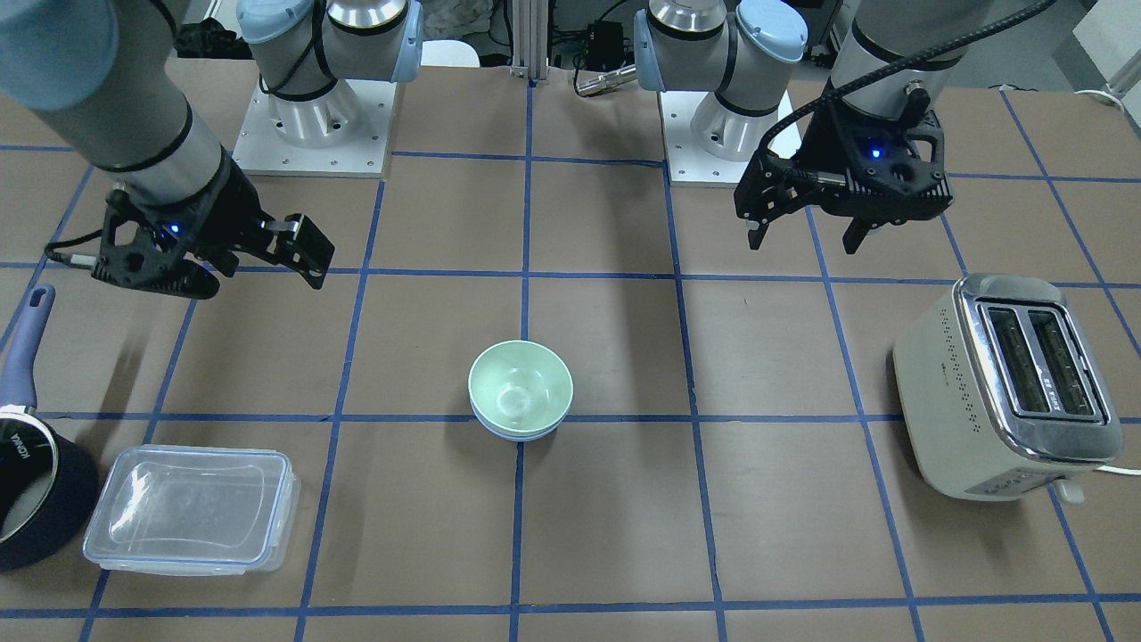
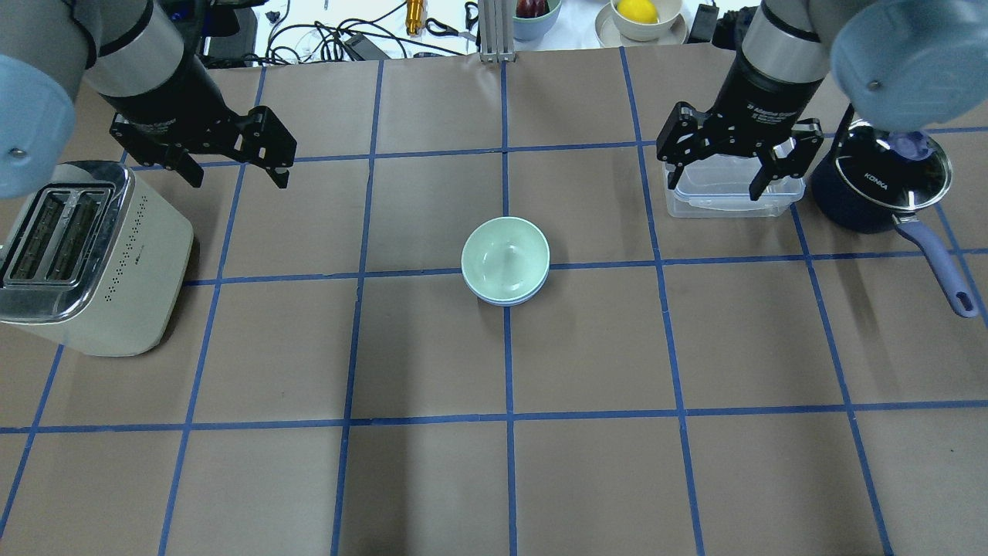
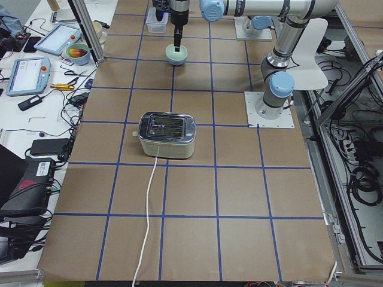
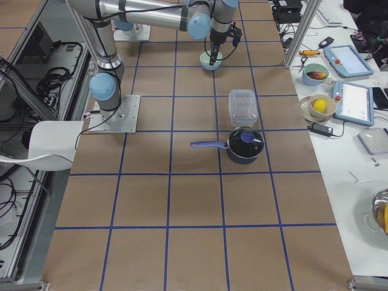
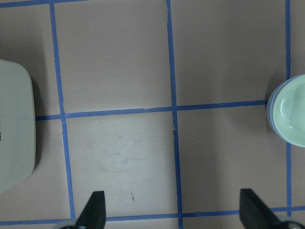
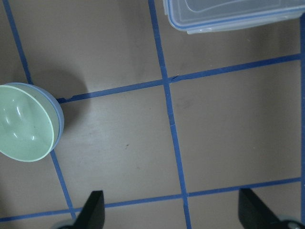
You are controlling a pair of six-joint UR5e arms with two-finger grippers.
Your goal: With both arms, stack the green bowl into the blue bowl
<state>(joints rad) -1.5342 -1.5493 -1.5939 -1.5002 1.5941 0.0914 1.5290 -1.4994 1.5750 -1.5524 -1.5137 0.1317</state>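
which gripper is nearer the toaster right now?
Left. The left gripper hovers raised just beside the toaster, on its table-centre side; the right gripper is across the table, near the clear container.

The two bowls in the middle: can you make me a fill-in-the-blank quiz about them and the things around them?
1. The green bowl sits ____ the blue bowl.
2. The left end effector and the right end effector are both ____ and hold nothing.
3. The toaster stands on the robot's ____ side.
4. The saucepan and the clear lidded container stand on the robot's ____ side.
Missing words: inside; open; left; right.
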